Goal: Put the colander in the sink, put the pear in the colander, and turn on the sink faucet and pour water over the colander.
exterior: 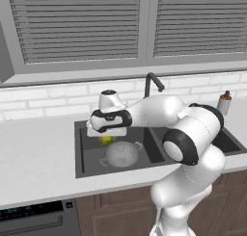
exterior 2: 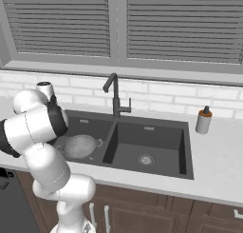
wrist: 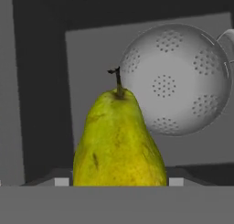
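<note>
My gripper [exterior: 106,136] is shut on the pear [exterior: 106,140], a yellow-green fruit with a dark stem. It hangs over the left basin of the dark sink [exterior: 80,158]. In the hand view the pear [wrist: 119,141] sits between my fingertips [wrist: 62,181], stem pointing away. The silver colander [exterior: 121,154] [exterior 2: 79,146] stands on the left basin's floor, just beside and below the pear, not under it. The colander [wrist: 176,81] shows at the upper right of the hand view. The dark gooseneck sink faucet [exterior: 153,83] [exterior 2: 114,97] rises behind the divider. Water is out of view.
A small bottle with an orange top [exterior: 224,102] [exterior 2: 204,120] stands on the counter right of the sink. The right basin [exterior 2: 147,146] holds just its drain. My own white arm crosses over the sink's middle. A tiled wall and window blinds close the back.
</note>
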{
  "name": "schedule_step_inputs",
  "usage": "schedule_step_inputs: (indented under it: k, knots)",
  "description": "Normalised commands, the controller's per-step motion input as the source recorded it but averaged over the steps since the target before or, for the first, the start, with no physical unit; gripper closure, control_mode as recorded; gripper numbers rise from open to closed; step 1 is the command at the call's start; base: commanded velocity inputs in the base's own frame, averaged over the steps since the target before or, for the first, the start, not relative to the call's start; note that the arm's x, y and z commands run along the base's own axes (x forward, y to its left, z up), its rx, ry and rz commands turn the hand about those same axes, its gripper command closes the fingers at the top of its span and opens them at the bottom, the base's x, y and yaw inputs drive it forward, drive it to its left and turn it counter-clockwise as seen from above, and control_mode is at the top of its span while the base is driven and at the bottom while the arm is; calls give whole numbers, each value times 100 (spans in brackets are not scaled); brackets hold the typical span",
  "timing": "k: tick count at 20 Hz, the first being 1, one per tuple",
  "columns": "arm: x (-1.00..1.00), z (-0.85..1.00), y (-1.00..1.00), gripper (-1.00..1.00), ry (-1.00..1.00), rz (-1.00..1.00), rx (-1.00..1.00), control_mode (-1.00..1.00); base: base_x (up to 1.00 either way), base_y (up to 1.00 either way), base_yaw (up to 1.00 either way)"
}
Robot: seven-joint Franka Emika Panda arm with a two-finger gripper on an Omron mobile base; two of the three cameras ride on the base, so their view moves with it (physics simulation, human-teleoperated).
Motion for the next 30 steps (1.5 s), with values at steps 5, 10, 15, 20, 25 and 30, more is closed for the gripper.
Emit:
schedule_step_inputs:
  k: [5, 10, 15, 20, 25, 30]
  knots:
    - [25, -1, -66, 100, 15, -14, -2, -100, 0, 0, 0]
    - [14, -48, -45, 100, 9, -5, -6, -100, 0, 0, 0]
    - [21, -84, -5, 100, 1, -2, -4, -100, 0, 0, 0]
    - [30, -87, 0, 100, 0, -2, -2, -100, 0, 0, 0]
    - [21, -34, -9, 100, 0, 0, 0, -100, 0, 0, 0]
    - [24, -5, -12, 100, 0, 0, 0, -100, 0, 0, 0]
